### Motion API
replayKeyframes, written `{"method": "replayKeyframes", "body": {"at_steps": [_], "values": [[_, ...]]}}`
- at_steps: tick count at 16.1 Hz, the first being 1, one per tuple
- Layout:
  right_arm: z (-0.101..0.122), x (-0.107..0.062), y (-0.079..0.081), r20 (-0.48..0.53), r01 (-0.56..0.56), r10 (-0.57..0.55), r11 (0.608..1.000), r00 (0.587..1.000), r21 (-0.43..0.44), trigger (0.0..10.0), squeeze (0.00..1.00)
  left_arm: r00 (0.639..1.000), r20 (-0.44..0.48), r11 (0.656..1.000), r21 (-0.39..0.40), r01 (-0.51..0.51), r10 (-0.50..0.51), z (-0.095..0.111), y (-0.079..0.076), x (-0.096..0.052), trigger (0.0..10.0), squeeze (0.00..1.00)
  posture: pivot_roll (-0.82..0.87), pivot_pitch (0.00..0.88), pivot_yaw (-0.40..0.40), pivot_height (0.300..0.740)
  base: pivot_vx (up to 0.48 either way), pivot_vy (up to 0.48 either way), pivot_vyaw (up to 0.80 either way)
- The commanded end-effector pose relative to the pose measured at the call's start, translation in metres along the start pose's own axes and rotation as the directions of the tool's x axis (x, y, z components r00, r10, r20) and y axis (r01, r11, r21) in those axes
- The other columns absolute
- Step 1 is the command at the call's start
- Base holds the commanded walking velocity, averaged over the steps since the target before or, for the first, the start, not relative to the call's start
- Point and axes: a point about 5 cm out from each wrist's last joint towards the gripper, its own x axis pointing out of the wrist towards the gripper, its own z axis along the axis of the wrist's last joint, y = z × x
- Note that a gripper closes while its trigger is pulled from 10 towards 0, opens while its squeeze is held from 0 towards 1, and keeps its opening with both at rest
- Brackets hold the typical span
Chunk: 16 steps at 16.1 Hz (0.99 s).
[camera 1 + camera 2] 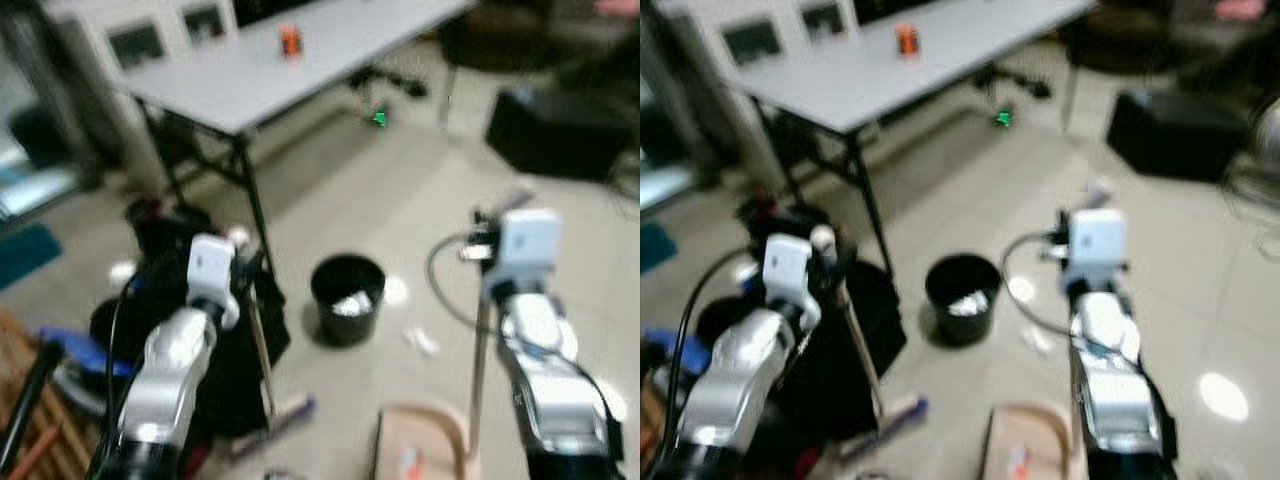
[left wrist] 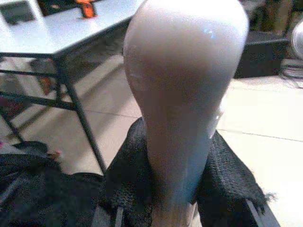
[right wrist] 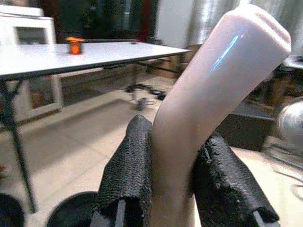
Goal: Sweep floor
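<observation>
Broom: a pale, cream-coloured handle (image 2: 182, 104) with a rounded, bulb-shaped top; a thin shaft runs down to a low brush head (image 1: 285, 412) on the floor, between the robot's arms and left of centre.
Dustpan: a beige pan (image 1: 425, 440) on the floor in front of the robot, with a tall upright handle (image 3: 213, 94) of the same pale colour, curved at its top.
Left gripper (image 2: 182, 189): both black fingers are closed against the broom handle, one on each side, just below its bulb.
Right gripper (image 3: 177, 189): both black fingers are clamped on the dustpan handle below its bend.
Count: one broom, one dustpan, one black bin (image 1: 347, 297), one table (image 1: 280, 70), one small orange object (image 1: 290, 40) on the table.
Litter: one white scrap lies on the floor beside the bin; the head views are blurred, so it is probably paper.
Bin: round, open, with something white inside, standing just right of the table leg.
Floor: light beige glossy tiles (image 1: 400, 190).
Room: a grey folding table with black legs, dark bags (image 1: 180, 235) under its near end, a dark box (image 1: 555, 130) on the far right.
</observation>
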Motion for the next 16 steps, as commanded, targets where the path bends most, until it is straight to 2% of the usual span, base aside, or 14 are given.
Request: {"method": "replayKeyframes", "body": {"at_steps": [1,4,11,13,16], "values": [[0.007,0.001,-0.007,0.018,0.036,-0.035,0.999,0.999,-0.031,10.0,0.0,1.0,0.02,1.0,0.011,0.012,-0.012,0.008,-0.001,0.004,10.0,0.0,0.02,0.0,0.088,0.74,0.0,0.0,-0.8],[0.006,0.0,-0.015,0.012,0.065,-0.064,0.993,0.998,-0.095,10.0,0.0,1.0,0.029,1.0,0.024,0.0,-0.001,0.008,-0.002,0.003,10.0,0.0,0.02,0.0,0.084,0.74,0.0,0.0,-0.8],[0.01,-0.004,-0.022,0.022,0.112,-0.111,0.992,0.994,-0.059,10.0,0.0,0.995,0.1,0.997,0.071,0.015,-0.022,0.015,-0.005,-0.005,10.0,0.0,0.01,0.0,0.081,0.74,0.0,0.0,-0.8],[0.011,-0.003,-0.024,0.026,0.123,-0.122,0.991,0.992,-0.052,10.0,0.0,0.99,0.14,0.997,0.081,0.003,-0.015,0.02,-0.005,-0.007,10.0,0.0,0.01,0.0,0.076,0.74,0.0,0.0,-0.8],[0.014,0.0,-0.023,0.035,0.108,-0.106,0.992,0.994,-0.06,10.0,0.0,0.977,0.205,0.996,0.079,0.048,-0.063,0.033,-0.014,-0.006,10.0,0.0,0.01,0.0,0.071,0.74,0.0,0.0,-0.8]]}}
